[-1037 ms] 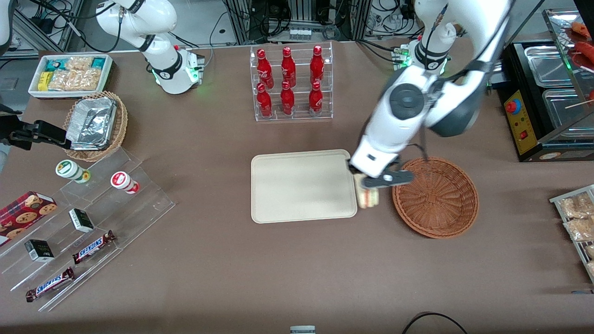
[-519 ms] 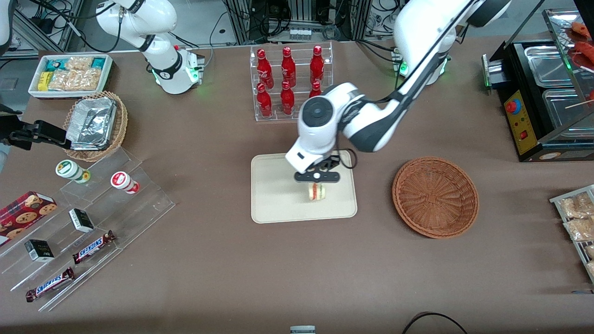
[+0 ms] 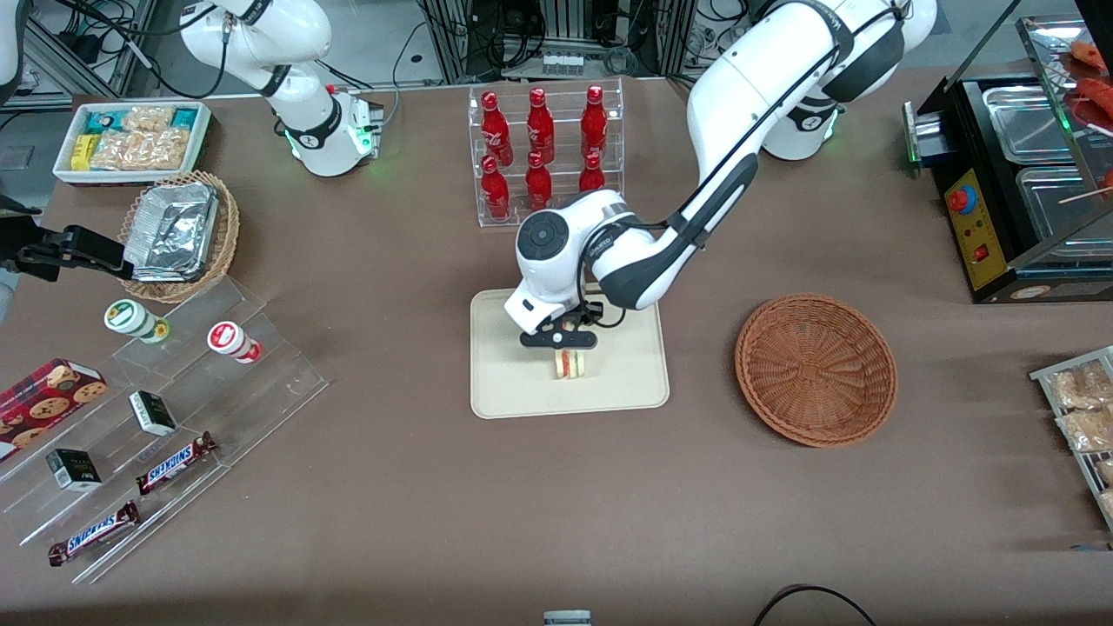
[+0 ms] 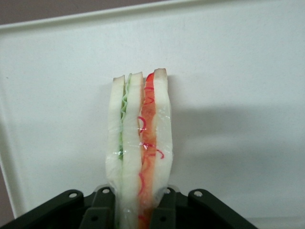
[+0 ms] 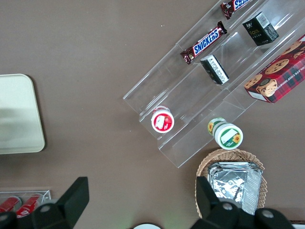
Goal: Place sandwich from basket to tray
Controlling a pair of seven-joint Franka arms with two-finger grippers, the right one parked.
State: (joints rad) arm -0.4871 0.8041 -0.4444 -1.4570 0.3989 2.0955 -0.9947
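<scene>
The claw is clamped on the sandwich, holding it upright on edge over the middle of the tray, low, ready for release; the basket sits empty nearby

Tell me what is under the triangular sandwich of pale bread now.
Under the triangular pale-bread sandwich lies the flat cream plastic tray. The claw is shut on it, above the tray. Whether its lower edge touches the tray cannot be seen; the round reddish-brown wicker basket holds nothing.
</scene>
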